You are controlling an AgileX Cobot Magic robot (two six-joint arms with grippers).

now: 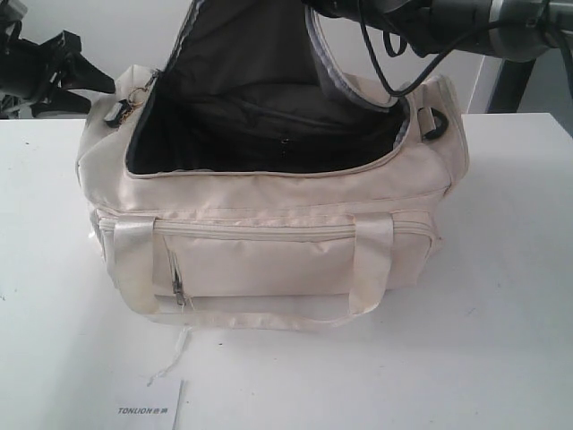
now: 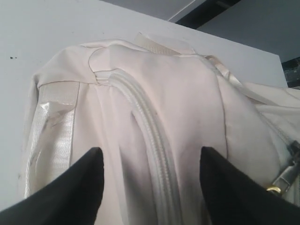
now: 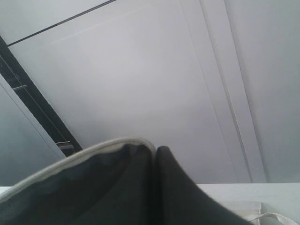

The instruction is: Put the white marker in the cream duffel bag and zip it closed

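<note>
The cream duffel bag [image 1: 269,242], which I judge soft, light and floppy, sits on the table [image 1: 501,269], best gripped at its firmer zip edge, where my right claw [image 3: 157,161] is clamped on the raised flap [image 1: 260,45]; only the left wrist view shows my left claw [image 2: 150,150] wide apart, empty; the white marker shows nowhere.

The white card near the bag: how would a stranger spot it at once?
Start at the white table, where a big cream duffel bag sits with its top open. In the exterior view, below the bag's front pocket and left of centre, lies a small flat white card. It alone carries printed black lettering, TONLION.
</note>
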